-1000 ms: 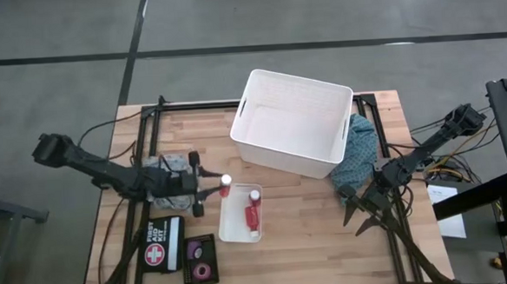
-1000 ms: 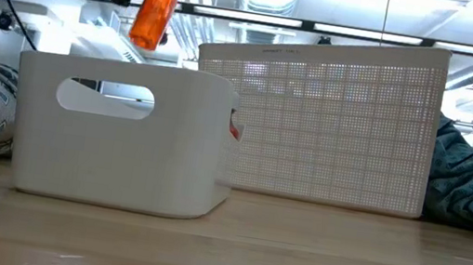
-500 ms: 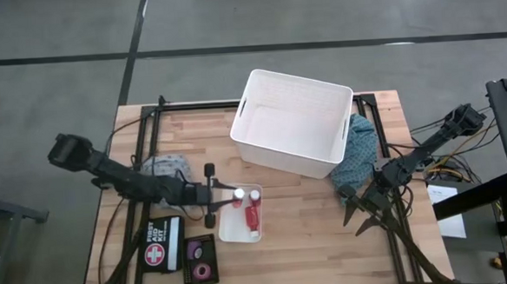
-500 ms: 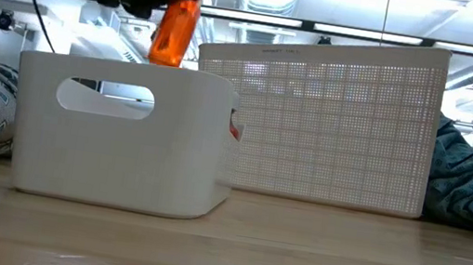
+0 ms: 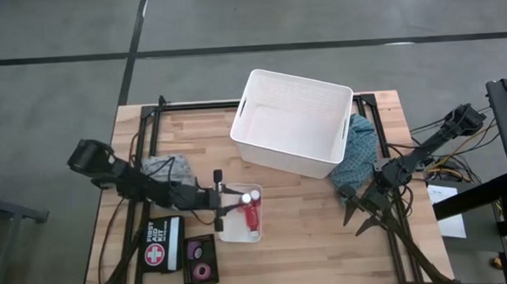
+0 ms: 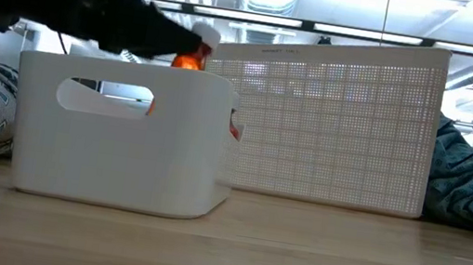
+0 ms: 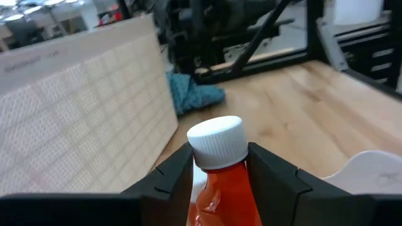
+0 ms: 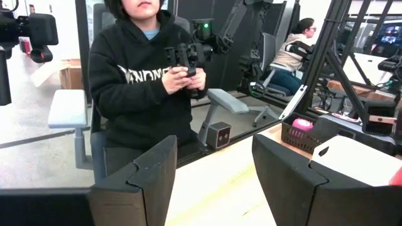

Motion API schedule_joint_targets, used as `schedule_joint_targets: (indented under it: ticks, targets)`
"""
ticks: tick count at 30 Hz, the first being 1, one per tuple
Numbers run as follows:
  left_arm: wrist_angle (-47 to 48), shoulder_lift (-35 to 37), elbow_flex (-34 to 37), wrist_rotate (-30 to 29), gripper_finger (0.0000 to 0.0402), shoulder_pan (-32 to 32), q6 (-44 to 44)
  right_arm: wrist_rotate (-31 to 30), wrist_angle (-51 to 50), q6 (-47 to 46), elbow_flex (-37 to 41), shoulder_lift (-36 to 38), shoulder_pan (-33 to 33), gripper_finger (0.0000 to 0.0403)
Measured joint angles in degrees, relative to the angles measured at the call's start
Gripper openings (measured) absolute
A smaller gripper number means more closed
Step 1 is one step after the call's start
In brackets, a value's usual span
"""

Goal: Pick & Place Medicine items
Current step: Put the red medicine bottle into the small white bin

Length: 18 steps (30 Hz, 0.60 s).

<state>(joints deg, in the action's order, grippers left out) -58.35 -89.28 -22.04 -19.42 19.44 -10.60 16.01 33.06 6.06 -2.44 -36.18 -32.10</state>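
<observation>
My left gripper (image 5: 230,198) reaches level over the small white bin (image 5: 226,230) and is shut on a red bottle with a white cap (image 7: 217,141). In the low view this bottle (image 6: 188,58) sits tilted at the bin's rim (image 6: 124,67), with its lower part behind the wall. A second red bottle (image 5: 251,214) lies inside the bin. Pink tape rolls (image 5: 199,260) sit in a dark tray near the table's near edge. My right gripper (image 5: 362,213) waits open on the table's right side, by the teal cloth (image 5: 359,149). My left gripper pinches the red bottle's body (image 7: 221,188) just below the white cap, one finger (image 7: 171,179) on each side. The fingers come level from the table's left and lie across the bottle, with the cap pointing up above them. The bottle is lifted, tilted, cap end uppermost.
A big white basket (image 5: 292,123) stands at the table's far middle. A grey cloth (image 5: 170,168) and a first aid kit (image 5: 161,242) lie under and near my left arm. A person holding a controller sits beyond the table in the right wrist view (image 8: 147,75).
My left gripper has moved toward the table's right and down, carrying the red bottle lower over the small bin. The bottle has dropped from well above the rim to rim height, with its lower part now behind the bin wall.
</observation>
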Motion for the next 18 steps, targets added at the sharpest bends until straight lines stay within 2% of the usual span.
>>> schedule_joint_targets:
  ticks: [10,18]
  targets:
    - [-0.1,-3.9,0.0,-3.0,0.0140,0.0,2.9,0.0,0.0,0.0,0.0,0.0,0.0,0.0206]
    - [0.7,-4.2,1.2,-4.6,0.0140,0.0,5.2,0.0,0.0,0.0,0.0,0.0,0.0,0.0206]
